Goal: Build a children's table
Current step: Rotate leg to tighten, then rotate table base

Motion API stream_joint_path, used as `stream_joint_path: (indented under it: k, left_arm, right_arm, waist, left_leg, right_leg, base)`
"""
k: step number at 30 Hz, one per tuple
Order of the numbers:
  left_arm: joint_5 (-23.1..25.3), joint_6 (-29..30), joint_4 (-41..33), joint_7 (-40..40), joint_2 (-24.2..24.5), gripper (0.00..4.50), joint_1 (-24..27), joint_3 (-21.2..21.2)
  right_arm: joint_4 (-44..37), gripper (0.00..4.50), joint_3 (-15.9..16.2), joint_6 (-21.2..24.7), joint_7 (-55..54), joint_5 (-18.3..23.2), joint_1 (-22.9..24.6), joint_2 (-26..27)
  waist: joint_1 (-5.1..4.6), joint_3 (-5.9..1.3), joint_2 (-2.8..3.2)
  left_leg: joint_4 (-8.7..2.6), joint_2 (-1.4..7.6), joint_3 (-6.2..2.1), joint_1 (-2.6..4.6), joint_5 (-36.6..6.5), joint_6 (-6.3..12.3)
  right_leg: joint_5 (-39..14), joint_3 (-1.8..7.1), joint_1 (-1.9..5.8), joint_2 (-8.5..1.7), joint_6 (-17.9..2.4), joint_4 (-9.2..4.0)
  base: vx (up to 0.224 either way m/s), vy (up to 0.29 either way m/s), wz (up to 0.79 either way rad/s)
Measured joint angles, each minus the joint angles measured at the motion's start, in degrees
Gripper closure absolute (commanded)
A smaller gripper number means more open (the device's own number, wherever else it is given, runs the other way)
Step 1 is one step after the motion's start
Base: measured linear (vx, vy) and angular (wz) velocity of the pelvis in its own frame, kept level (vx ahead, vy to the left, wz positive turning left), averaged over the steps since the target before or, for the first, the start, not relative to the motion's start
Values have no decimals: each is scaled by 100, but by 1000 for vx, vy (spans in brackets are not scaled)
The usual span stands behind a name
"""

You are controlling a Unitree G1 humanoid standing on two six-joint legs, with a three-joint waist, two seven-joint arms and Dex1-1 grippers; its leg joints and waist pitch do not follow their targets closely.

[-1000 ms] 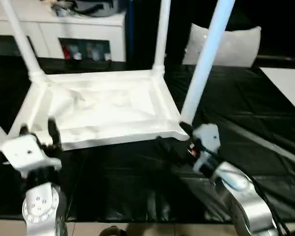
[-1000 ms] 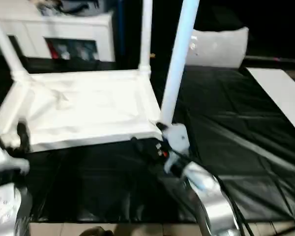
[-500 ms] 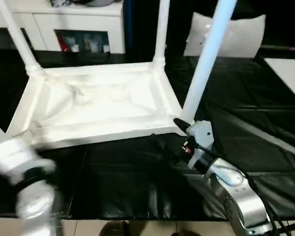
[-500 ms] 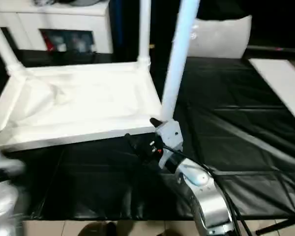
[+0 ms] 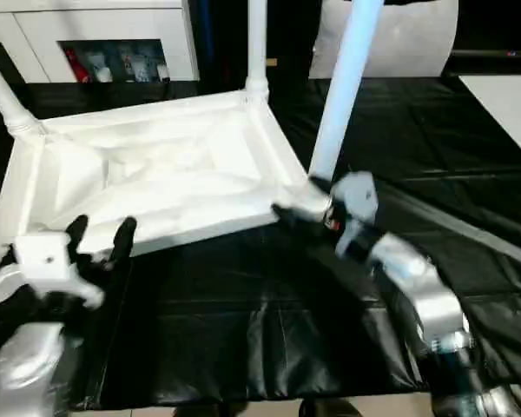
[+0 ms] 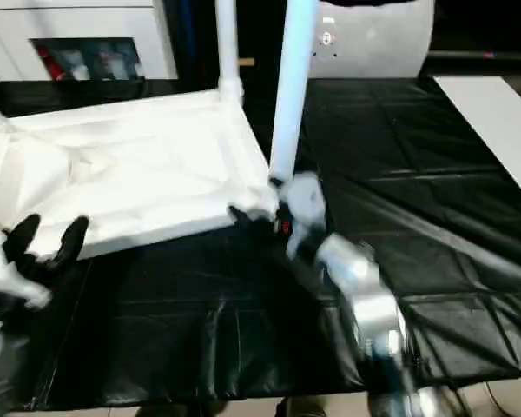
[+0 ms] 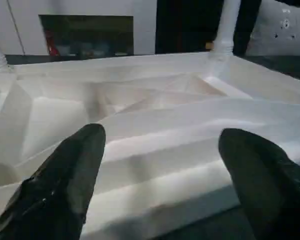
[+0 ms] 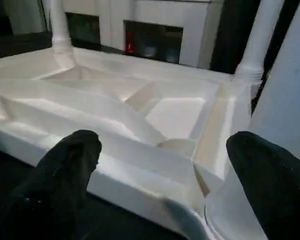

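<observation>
The children's table (image 5: 156, 174) lies upside down on the black worktable, its ribbed underside facing up. White legs stand in its sockets: one at the far left (image 5: 2, 95), one at the back (image 5: 257, 43), and one at the near right corner (image 5: 343, 87). My left gripper (image 5: 100, 233) is open at the table's front rim, and in the left wrist view its fingers (image 7: 65, 175) straddle that rim (image 7: 162, 165). My right gripper (image 5: 300, 207) is open at the near right corner. Its fingers (image 8: 65, 170) are spread on either side of that corner socket (image 8: 177, 147), next to the leg (image 8: 290, 100).
The black-covered worktable (image 5: 243, 321) extends toward me and to the right. A white cabinet (image 5: 95, 35) stands behind it, with a white cushion (image 5: 408, 43) at the back right. A white board (image 5: 504, 100) lies at the right edge. The floor shows below the table's front edge.
The view has tilted down. My left gripper swung away and came back to the front rim with its fingers spread wider. My right gripper stayed open by the near right leg's base.
</observation>
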Motion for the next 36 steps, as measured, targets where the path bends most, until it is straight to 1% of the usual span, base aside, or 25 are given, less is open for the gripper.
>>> stream_joint_path:
  k: [1, 3, 5, 7, 9, 11, 13, 15, 16, 18, 20, 22, 23, 24, 25, 27, 28, 30, 31, 33, 34, 36]
  left_arm:
    - [-75, 1, 1, -128, 113, 16, 78, 20]
    - [-221, 4, -3, -306, 202, 16, 170, 106]
    - [-395, 27, -42, -506, 315, 5, 331, 175]
    - [-441, 28, -47, -630, 379, 5, 497, 191]
    - [-443, 27, -69, -718, 419, 5, 642, 197]
    - [-452, -19, -130, -808, 422, 5, 814, 213]
    - [-552, -50, -218, -811, 398, 5, 1003, 320]
    - [-626, -55, -265, -843, 397, 5, 1072, 383]
    - [-660, -59, -337, -886, 396, 5, 1158, 377]
    - [-693, -59, -365, -925, 381, 5, 1207, 334]
    - [-654, -72, -368, -921, 348, 5, 1189, 159]
    - [-596, -73, -366, -925, 322, 5, 1106, -32]
    - [-596, -73, -367, -928, 321, 5, 1064, -59]
    - [-597, -69, -350, -945, 326, 5, 1032, -74]
    - [-598, -55, -341, -999, 333, 5, 994, -132]
    - [-592, -22, -333, -1056, 339, 5, 959, -297]
    - [-585, -22, -321, -1066, 326, 5, 973, -355]
    - [-558, -25, -275, -1061, 320, 5, 990, -380]
    - [-550, -26, -247, -1061, 322, 5, 1017, -384]
    - [-552, -26, -204, -1083, 324, 5, 1073, -403]
    - [-560, -28, -205, -1134, 333, 5, 1150, -402]
    - [-569, -28, -209, -1198, 360, 5, 1252, -404]
  right_arm:
    - [235, 0, -35, -78, -12, -10, -191, -50]
    - [634, 0, -100, -219, -88, -74, -461, -166]
    - [1095, 0, -273, -390, -382, -158, -727, -256]
    - [1341, 0, -502, -488, -590, -207, -820, -341]
    - [1388, 0, -649, -503, -605, -202, -814, -381]
    - [1264, 0, -692, -514, -459, -123, -681, -388]
    - [990, 0, -637, -494, -265, -42, -369, -331]
    - [931, 0, -565, -473, -145, 19, -192, -289]
    - [843, 0, -468, -476, -68, 84, -72, -227]
    - [821, 0, -341, -477, 8, 103, -12, -132]
    - [852, 0, -265, -481, 57, 94, -76, -23]
    - [1005, 0, -242, -486, 55, 78, -321, 40]
    - [1033, 0, -248, -501, 50, 76, -397, 41]
    - [1255, 0, -253, -544, 42, 55, -606, 54]
    - [1619, 0, -290, -557, 43, 10, -977, 49]
    - [2060, 0, -341, -574, 73, -66, -1520, -17]
    - [2280, 0, -351, -600, 127, -93, -1814, -88]
    - [2683, 0, -342, -646, 239, -150, -2187, -215]
    - [2956, 0, -337, -694, 321, -183, -2362, -256]
    - [3321, 0, -344, -743, 416, -191, -2563, -274]
    - [3644, 0, -353, -816, 492, -188, -2736, -279]
    - [4089, 0, -431, -863, 529, -189, -3003, -320]
  waist:
    - [3, 14, -4]
    - [35, 39, -10]
    - [110, 60, -31]
    - [204, 61, -31]
    - [224, 63, -37]
    - [218, 61, -49]
    - [215, 59, -62]
    - [210, 59, -62]
    - [187, 59, -62]
    - [160, 60, -62]
    - [136, 61, -68]
    - [121, 62, -79]
    - [118, 59, -85]
    - [95, 59, -86]
    - [70, 60, -86]
    - [56, 59, -90]
    - [46, 55, -105]
    - [44, 52, -134]
    - [45, 52, -154]
    - [50, 55, -166]
    - [48, 59, -173]
    - [51, 66, -187]
  left_leg:
    - [0, 0, 4, -1, 0, 0]
    - [0, 0, 11, -1, 0, 0]
    - [-3, 3, 21, -1, 0, -1]
    - [-5, 9, 43, -2, 0, 0]
    - [-7, 16, 57, -1, 0, 0]
    - [-15, 27, 71, 0, 0, 1]
    - [-25, 44, 79, 1, 0, 1]
    - [-32, 50, 90, 0, 0, 1]
    - [-33, 56, 99, 0, 0, 1]
    - [-39, 63, 118, 0, 1, 1]
    - [-39, 78, 146, 3, 1, 0]
    - [-39, 85, 158, 3, 2, -1]
    - [-39, 88, 161, 7, 2, -1]
    - [-39, 89, 168, 14, 4, -4]
    - [-38, 89, 178, 16, 6, -7]
    - [-38, 91, 183, 16, 8, -7]
    - [-38, 97, 187, 20, 8, -7]
    - [-38, 113, 194, 22, 8, -7]
    - [-37, 121, 197, 20, 10, -5]
    - [-35, 127, 205, 19, 17, 6]
    - [-33, 128, 212, 18, 17, 7]
    - [-32, 129, 219, 17, 22, 15]
  right_leg:
    - [0, 2, -3, -1, 0, 0]
    - [2, 3, -4, -5, -2, 2]
    - [3, 3, -6, -8, -5, 1]
    - [3, 8, -7, -11, -5, -4]
    - [3, 13, -8, -11, -5, -11]
    - [3, 17, -10, -5, -5, -22]
    - [1, 14, -10, 5, -3, -35]
    - [1, 14, -17, 7, -4, -35]
    - [1, 17, -20, 8, -4, -36]
    - [1, 20, -31, 7, -4, -34]
    - [8, 19, -40, 2, -14, -30]
    - [16, 17, -49, -1, -26, -27]
    - [17, 16, -47, -1, -27, -26]
    - [19, 20, -49, -2, -31, -20]
    - [28, 21, -60, -9, -42, -15]
    - [35, 21, -66, -11, -47, -11]
    - [34, 21, -65, -7, -47, -9]
    - [33, 15, -65, 0, -48, -9]
    - [31, 9, -66, 4, -51, -9]
    - [27, 7, -67, 6, -56, -9]
    - [27, 10, -69, 6, -57, -8]
    - [27, 13, -72, 3, -57, -5]
  base:
    - [0, 0, 0]
    - [0, 0, 0]
    - [0, 0, 0]
    - [0, 0, 0]
    - [0, 0, 0]
    - [0, 0, 0]
    - [0, 0, 0]
    - [0, 0, 0]
    - [0, 0, 0]
    - [0, 0, 0]
    - [0, 0, 0]
    - [0, 0, 0]
    - [0, 0, 0]
    - [0, 0, 0]
    - [0, 0, 0]
    - [0, 0, 0]
    - [0, 0, 0]
    - [0, 0, 0]
    - [0, 0, 0]
    - [0, 0, 0]
    - [0, 0, 0]
    - [0, 0, 0]
